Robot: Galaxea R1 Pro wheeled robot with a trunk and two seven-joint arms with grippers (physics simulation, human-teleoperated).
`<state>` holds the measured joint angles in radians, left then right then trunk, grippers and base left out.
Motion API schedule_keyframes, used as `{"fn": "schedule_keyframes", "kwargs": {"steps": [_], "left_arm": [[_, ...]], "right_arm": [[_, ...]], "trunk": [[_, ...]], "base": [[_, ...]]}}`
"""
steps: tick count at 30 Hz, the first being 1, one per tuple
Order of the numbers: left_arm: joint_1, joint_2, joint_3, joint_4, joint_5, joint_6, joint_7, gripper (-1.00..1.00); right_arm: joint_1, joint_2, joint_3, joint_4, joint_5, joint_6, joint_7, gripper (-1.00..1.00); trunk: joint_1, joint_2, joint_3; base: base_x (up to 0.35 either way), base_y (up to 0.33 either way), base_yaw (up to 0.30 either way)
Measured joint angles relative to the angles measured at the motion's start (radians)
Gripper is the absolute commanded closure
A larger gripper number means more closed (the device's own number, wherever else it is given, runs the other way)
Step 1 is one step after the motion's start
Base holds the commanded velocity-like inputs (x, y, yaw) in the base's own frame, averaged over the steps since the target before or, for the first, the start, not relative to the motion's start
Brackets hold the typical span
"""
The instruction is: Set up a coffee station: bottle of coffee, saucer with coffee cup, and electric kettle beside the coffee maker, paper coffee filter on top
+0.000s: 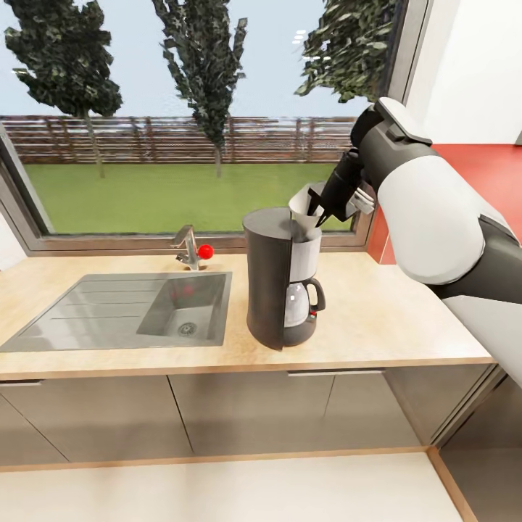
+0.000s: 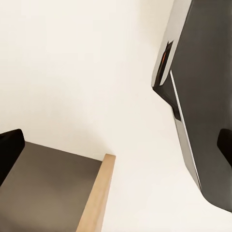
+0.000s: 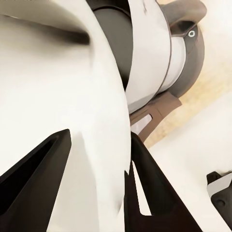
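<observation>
Head view, frame centre: your right gripper (image 1: 324, 205) pinched shut on paper coffee filter (image 1: 303, 209), cone poised at top of coffee maker (image 1: 279, 286), mid-worktop (image 1: 406, 319).

Risk, as judgement: let go off-centre and light cone could tip off basket or slide behind machine; pushing down could crumple paper or nudge machine.

Left gripper: fingertips dark at frame edges in left wrist view, spread apart, holding nothing.

Sink (image 1: 123, 308) at left of frame, faucet (image 1: 190, 248) behind, window (image 1: 181, 116) above.
</observation>
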<state>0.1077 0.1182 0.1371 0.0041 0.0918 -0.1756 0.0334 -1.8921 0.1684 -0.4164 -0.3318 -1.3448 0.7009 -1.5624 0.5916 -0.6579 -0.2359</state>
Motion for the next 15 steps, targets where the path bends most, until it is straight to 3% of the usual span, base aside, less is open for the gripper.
{"fn": "schedule_keyframes", "kwargs": {"steps": [8, 15], "left_arm": [[0.000, 0.000, -0.002, -0.003, 0.000, -0.002, 0.002, -1.00], [0.000, 0.000, -0.004, -0.002, -0.003, -0.002, 0.002, -1.00]], "right_arm": [[0.028, 0.006, 0.024, -0.001, 0.018, 0.005, 0.027, 1.00], [0.000, 0.006, 0.023, -0.001, 0.015, 0.005, 0.000, 1.00]], "trunk": [[0.000, 0.000, 0.000], [0.000, 0.000, 0.000]], "base": [[0.008, 0.000, 0.000], [0.068, 0.000, 0.000]]}}
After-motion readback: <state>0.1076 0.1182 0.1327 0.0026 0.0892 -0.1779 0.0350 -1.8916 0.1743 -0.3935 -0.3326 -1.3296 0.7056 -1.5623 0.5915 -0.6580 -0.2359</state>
